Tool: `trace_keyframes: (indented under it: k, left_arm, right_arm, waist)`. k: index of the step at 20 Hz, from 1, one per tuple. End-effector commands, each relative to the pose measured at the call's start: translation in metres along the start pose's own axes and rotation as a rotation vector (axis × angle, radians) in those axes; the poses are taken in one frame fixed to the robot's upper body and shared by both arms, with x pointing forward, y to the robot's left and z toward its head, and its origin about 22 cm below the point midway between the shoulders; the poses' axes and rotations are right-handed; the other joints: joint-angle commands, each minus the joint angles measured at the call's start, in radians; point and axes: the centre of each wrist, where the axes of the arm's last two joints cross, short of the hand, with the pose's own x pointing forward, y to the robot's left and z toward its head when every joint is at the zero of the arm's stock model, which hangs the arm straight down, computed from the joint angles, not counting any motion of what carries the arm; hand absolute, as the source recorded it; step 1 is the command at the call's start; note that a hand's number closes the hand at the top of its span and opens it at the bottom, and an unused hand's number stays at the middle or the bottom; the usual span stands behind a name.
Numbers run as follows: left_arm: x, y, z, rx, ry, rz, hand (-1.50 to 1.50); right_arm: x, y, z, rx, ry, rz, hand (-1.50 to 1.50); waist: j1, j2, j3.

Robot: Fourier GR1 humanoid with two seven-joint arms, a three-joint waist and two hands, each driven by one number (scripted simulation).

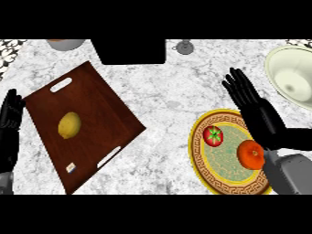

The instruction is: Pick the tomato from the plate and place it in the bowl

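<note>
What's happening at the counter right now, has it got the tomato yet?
Not yet. The tomato sits on the patterned plate beside an orange. The right robot hand hovers open over the plate's far edge, holding nothing. The bowl waits at the far right. The left robot hand rests open at the left edge.

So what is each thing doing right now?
Tomato: on the plate, not held.
Orange: on the plate too.
Lemon: lying on the wooden tray.
Bowl: upright, nothing in it.
Right hand: open, holding nothing.
Left hand: open, resting at the left edge.
</note>
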Motion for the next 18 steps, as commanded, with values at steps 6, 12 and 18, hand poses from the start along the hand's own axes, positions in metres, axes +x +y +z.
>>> trace_keyframes:
  k: [6, 12, 18]
  left_arm:
    - [0.050, -0.026, -0.029, -0.119, -0.129, -0.016, 0.00]
    - [0.061, -0.045, -0.038, -0.173, -0.065, -0.008, 0.00]
    - [0.067, -0.056, -0.036, -0.191, -0.039, -0.015, 0.00]
  right_arm:
    - [0.000, -0.014, -0.028, 0.604, -0.019, -0.240, 1.50]
    - [-0.014, -0.111, -0.013, 0.373, -0.116, -0.161, -1.50]
    - [0.055, -0.147, -0.034, 0.599, -0.166, 0.094, -1.50]
  waist:
    - [0.088, 0.082, -0.006]
    - [0.067, 0.077, -0.010]
    - [0.068, 0.063, -0.013]
